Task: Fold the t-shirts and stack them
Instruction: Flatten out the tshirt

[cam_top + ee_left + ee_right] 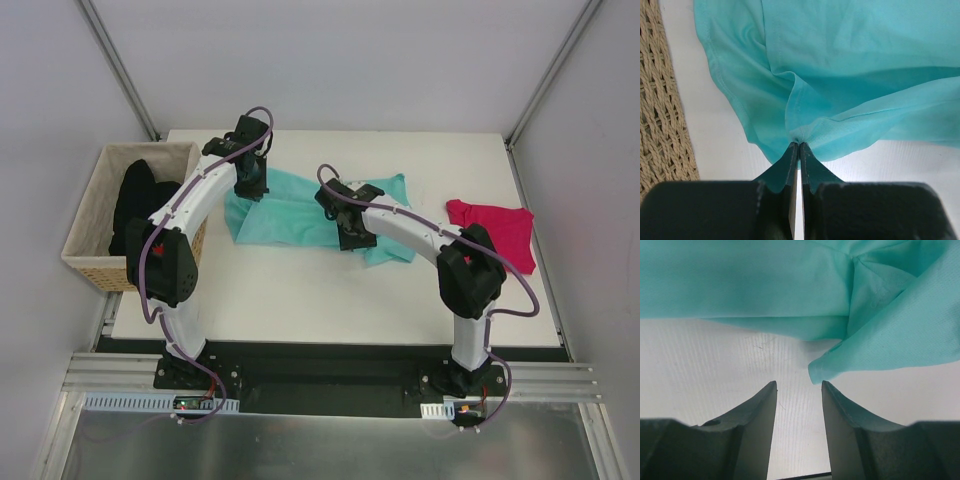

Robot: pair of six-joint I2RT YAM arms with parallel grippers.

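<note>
Here, the white bench (330, 300) carries the work items. The teal-green t-shirt (290, 215) is the largest of these. It lies crumpled across the far centre of the bench, between the two arms. The tan woven basket (88, 225) stands at the left side of the bench, near the left edge of that shirt. Black t-shirts (135, 195) lie heaped inside the basket. The magenta-pink t-shirt (495, 232) lies bunched near the right edge of the bench, well apart from the teal-green one.

Left pincer (798, 146): the jaws are fully closed, with the fingertips pressed together on a small pinch of the teal-green t-shirt. The cloth gathers into folds that spread away from the grip point. In the left wrist view, bare bench shows beneath the shirt's edge and the basket wall lies just beside it.

Right pincer (799, 385): the jaws stand partly open with a moderate gap. Nothing is between them, and bare bench shows through the gap. A folded corner of the teal-green t-shirt sits just beyond the tip of one finger (840, 410). Whether the corner touches that finger cannot be told.
</note>
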